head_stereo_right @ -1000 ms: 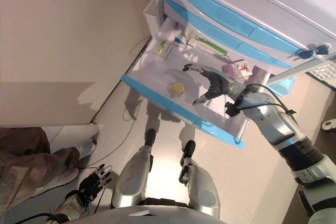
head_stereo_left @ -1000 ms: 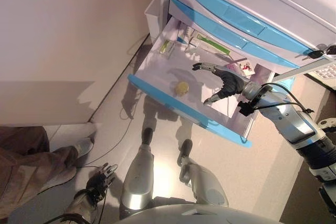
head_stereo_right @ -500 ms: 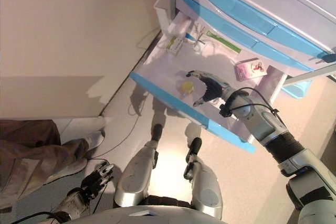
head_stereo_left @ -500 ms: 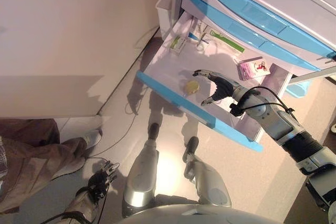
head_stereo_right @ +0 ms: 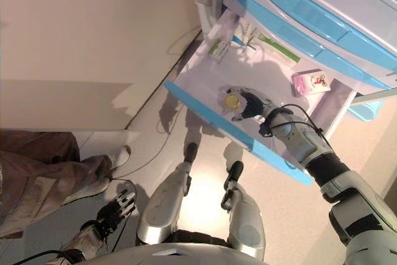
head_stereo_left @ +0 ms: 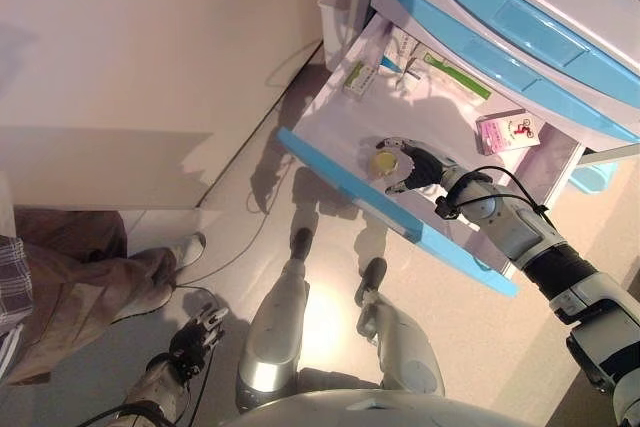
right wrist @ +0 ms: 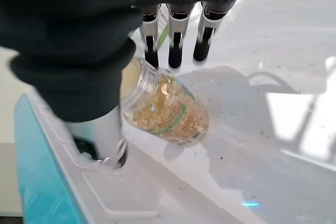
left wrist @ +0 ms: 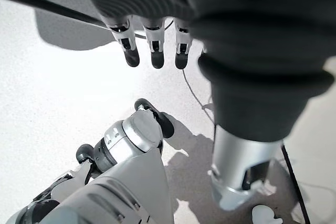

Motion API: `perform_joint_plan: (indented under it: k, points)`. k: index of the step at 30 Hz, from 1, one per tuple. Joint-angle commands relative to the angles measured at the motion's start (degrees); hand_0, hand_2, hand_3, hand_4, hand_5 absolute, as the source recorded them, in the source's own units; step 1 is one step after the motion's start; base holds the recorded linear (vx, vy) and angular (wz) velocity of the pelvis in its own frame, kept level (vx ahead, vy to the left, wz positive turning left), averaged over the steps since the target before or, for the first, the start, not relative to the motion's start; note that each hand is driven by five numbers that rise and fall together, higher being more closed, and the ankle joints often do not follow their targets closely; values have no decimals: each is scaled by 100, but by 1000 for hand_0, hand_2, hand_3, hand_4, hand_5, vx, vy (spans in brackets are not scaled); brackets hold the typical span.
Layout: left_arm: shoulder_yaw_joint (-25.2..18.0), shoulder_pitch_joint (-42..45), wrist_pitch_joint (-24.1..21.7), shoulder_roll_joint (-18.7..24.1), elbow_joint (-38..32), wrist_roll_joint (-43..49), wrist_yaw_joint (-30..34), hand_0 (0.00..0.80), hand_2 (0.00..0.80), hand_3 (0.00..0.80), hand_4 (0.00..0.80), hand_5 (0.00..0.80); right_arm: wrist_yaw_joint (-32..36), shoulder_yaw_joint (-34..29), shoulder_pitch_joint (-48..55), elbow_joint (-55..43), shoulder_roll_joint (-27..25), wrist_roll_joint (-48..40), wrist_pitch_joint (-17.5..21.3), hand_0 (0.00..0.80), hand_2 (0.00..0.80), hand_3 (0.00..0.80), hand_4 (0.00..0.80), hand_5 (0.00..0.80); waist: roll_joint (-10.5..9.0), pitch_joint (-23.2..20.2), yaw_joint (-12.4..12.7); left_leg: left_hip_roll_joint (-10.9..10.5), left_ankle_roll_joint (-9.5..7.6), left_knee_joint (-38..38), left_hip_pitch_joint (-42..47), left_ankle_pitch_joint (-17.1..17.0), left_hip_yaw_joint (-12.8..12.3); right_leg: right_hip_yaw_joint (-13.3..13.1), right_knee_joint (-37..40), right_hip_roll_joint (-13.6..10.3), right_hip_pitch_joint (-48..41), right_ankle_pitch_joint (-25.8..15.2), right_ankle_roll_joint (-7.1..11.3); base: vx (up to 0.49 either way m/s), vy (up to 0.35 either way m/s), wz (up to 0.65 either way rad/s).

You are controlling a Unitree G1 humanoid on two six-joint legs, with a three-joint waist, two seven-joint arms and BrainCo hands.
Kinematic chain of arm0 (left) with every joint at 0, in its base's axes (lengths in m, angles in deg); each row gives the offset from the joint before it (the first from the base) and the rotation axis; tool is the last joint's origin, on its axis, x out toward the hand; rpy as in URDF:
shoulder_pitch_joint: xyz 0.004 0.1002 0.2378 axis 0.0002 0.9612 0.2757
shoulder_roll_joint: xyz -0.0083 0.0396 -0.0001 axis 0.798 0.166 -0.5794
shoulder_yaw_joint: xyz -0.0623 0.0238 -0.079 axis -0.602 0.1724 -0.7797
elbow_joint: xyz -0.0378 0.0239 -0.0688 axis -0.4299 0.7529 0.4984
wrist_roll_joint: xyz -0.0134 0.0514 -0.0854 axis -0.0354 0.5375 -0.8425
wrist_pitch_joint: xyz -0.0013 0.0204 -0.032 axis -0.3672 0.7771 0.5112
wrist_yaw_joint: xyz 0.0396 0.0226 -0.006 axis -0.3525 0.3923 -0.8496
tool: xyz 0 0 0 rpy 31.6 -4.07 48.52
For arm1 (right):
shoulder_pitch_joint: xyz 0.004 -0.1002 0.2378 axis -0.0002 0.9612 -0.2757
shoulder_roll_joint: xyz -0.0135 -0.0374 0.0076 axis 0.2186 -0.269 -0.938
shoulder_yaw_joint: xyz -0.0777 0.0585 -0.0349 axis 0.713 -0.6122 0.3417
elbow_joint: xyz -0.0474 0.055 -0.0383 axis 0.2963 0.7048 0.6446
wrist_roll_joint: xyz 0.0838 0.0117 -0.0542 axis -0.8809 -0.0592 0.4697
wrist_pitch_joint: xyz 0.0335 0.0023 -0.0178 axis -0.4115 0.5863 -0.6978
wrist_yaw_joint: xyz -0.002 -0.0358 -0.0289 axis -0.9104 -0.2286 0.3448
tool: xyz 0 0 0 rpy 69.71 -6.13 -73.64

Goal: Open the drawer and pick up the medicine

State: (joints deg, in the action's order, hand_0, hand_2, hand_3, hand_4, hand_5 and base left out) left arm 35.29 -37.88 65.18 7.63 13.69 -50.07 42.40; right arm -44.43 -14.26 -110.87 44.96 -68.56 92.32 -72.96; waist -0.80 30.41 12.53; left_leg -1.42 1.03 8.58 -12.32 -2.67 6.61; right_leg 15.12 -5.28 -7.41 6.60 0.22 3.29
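One drawer, the pulled-out white plastic drawer with the blue front edge, is my landmark here, and it already stands open far enough for my right hand to reach inside over its floor. The medicine, a small clear round bottle of yellowish pills with a pale lid, stands upright on the drawer floor just behind the blue front, and I judge that is why my arm comes in low over the drawer's right side and my hand is set right at the bottle rather than deeper in. My fingers hang straight and loosely spread past the bottle, my thumb comes down on its other side, and nothing is curled round it yet, so the hand brackets the bottle with the grasp not yet closed. Further back in the drawer lie a pink flat box, near the right rear, and a green-and-white carton at the far left corner, both well apart from my hand. The right wrist view shows what the head views cannot: the bottle standing upright, its contents, and the gap between it and my fingertips; the head views show only a yellow spot beside the hand. My left hand hangs idle over the floor, well below the drawer, fingers straight and empty, near a person's trouser leg and shoe.
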Motion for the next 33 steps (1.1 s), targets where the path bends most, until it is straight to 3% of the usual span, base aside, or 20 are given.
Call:
perform_joint_plan:
  k: [1, 2, 22, 33]
  points:
    - [242, 264, 56, 23, -62, -160, 54, 0, 0, 0, 0, 0, -111, 311, -221, -291, -28, -32, 194, 568, 568, 568, 568, 568, -45, -265, 24, -101, 46, 629, -363, 595, -39, -59, -406, -260, 314, -2, 205, 0, 0, 0]
    - [249, 265, 60, 15, -69, -159, 49, 0, 0, 0, 0, 0, -88, 309, -222, -276, -4, -21, 196, 800, 800, 800, 800, 800, -43, -265, 25, -103, 47, 634, -365, 594, -36, -60, -411, -265, 320, -5, 207, 0, 0, 0]
    - [242, 314, 67, -10, -185, -28, -8, 0, 0, 0, 0, 0, -285, 236, -177, -271, 14, 24, 413, 800, 800, 800, 800, 800, -96, -349, -16, -41, 40, 474, -214, 581, -118, -74, -345, -246, 279, -58, 248, 0, 0, 1]
    - [149, 414, 109, -55, -293, 10, -106, 0, 0, 0, 0, 0, -494, -197, 4, -1065, -340, 39, 582, 800, 800, 800, 800, 800, -153, -499, -163, 26, 47, 307, -17, 595, -227, -167, -233, -214, 168, -91, 292, 1, -6, -7]
